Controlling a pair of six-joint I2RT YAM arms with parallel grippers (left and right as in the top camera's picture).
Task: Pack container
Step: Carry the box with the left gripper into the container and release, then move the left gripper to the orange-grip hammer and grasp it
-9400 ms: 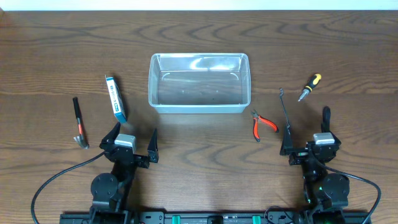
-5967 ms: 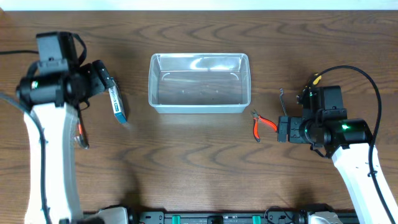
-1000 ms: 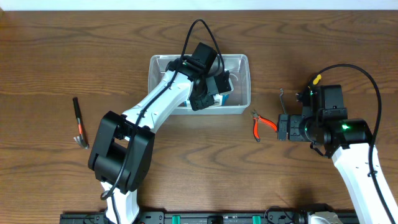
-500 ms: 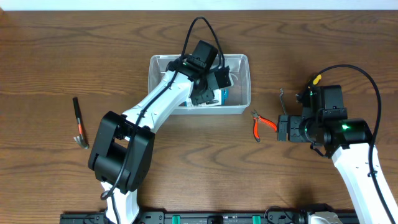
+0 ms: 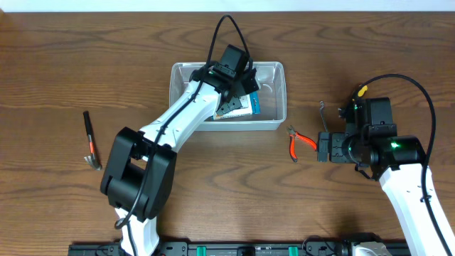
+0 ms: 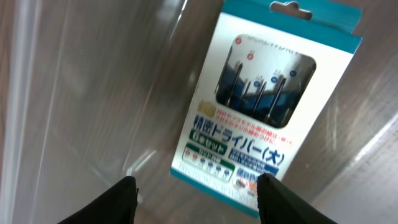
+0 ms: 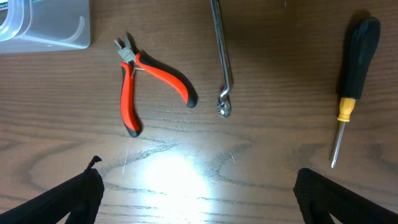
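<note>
The clear container (image 5: 280, 85) stands at the table's back centre. My left gripper (image 5: 240, 91) hangs inside it, open and empty. In the left wrist view the gripper (image 6: 196, 202) has its fingers spread apart above the container's floor (image 6: 93, 93). A blue-and-white box (image 6: 267, 106) lies flat on that floor, free of the fingers, near the right fingertip. The box also shows in the overhead view (image 5: 250, 107). My right gripper (image 5: 323, 147) hovers over the table right of the container, open and empty (image 7: 199, 199).
Red-handled pliers (image 7: 146, 74) lie just ahead of my right gripper, and show from overhead (image 5: 298, 142). Beside them are a thin metal hook tool (image 7: 222, 56) and a black-and-yellow screwdriver (image 7: 351, 81). A black-handled tool (image 5: 89, 139) lies at the far left.
My left gripper has opened and let go of the blue-and-white box, which now lies flat in the container. The right gripper has turned but stayed in about the same place.
</note>
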